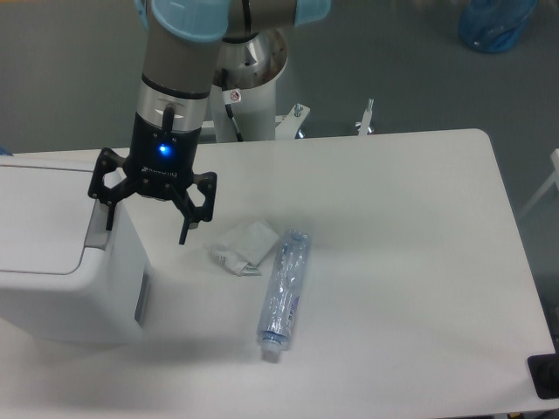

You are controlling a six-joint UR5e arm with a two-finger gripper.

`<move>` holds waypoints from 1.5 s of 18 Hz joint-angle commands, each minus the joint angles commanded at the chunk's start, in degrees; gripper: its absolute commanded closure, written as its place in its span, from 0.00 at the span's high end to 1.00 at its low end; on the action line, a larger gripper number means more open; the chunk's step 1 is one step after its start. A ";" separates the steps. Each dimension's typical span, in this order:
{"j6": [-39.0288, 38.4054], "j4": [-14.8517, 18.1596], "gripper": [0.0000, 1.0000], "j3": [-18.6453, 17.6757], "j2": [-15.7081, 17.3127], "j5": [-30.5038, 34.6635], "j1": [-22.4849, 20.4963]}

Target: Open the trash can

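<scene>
The white boxy trash can (61, 262) stands at the table's left edge with its flat lid down. My gripper (146, 230) hangs open over the can's right edge. Its left finger (108, 218) is above the grey latch tab (94, 234), and its right finger (185, 229) is out over the table to the right of the can. Nothing is between the fingers. The arm's black wrist with a blue light hides part of the lid's back right corner.
A crumpled white wrapper (243, 247) lies just right of the gripper. A crushed clear plastic bottle (285, 290) lies beside it, cap toward the front. A black object (545, 375) sits at the front right corner of the table (410, 227).
</scene>
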State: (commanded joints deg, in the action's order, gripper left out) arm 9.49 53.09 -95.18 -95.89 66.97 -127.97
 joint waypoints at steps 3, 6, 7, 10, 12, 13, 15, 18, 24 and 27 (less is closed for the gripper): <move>0.00 0.00 1.00 -0.09 -0.09 0.00 0.00; 0.00 0.00 1.00 -0.09 -0.18 0.09 0.26; 0.00 0.00 1.00 -0.09 -0.18 0.09 0.35; 0.00 0.00 1.00 0.09 -0.18 0.09 0.35; -0.09 0.00 1.00 0.26 -0.09 0.09 0.26; 0.00 0.00 1.00 0.35 0.00 0.09 0.26; 0.00 0.00 1.00 0.87 0.08 0.09 0.26; 0.78 -0.09 1.00 1.58 0.26 0.26 -0.61; 9.02 -0.97 1.00 3.43 -1.93 3.41 -9.92; 19.04 -0.97 1.00 2.55 -4.56 9.03 -14.22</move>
State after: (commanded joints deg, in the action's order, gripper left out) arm 28.54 52.12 -92.63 -100.45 76.01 -142.19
